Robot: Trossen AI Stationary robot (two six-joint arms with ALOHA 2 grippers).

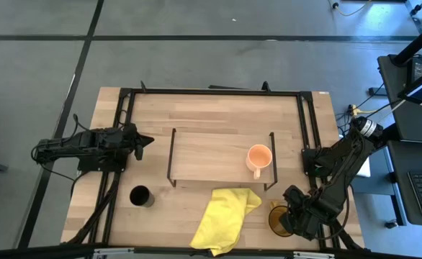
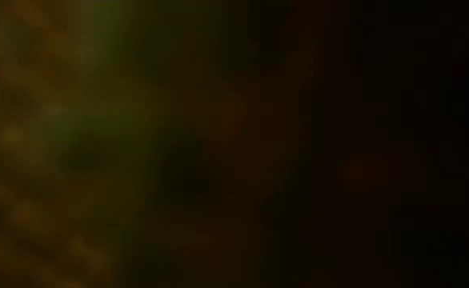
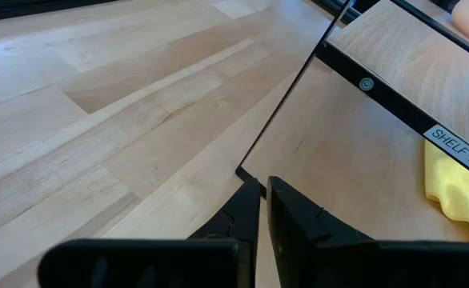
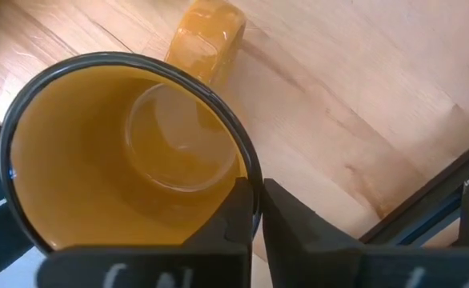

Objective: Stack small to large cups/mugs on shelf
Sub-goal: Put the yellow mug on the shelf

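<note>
Right gripper [image 4: 257, 212] down at near right corner of surface [image 1: 196, 108], clamped on rim of amber mug [image 4: 130, 152], one finger inside and one outside the wall. Amber mug upright on surface, near right, just right of yellow cloth [image 1: 224, 216], handle sticking out on the side away from the gripper. Partly hidden under the arm in high view, only its right side covered.

Left gripper [image 1: 142, 142] parked at left side of surface, just left of shelf [image 1: 211, 155], fingers pressed together, holding nothing, hovering low over bare wood beside shelf's black end frame.

Peach-orange mug [image 1: 258, 157] upright on shelf, right end, handle toward near side.

Small black cup [image 1: 140, 196] upright on surface, near left, in front of shelf's left end, well apart from both grippers.

Yellow cloth crumpled on near edge of surface, between black cup and amber mug, one corner close to shelf's near right leg.

Low view dark and blurred, nothing readable.
</note>
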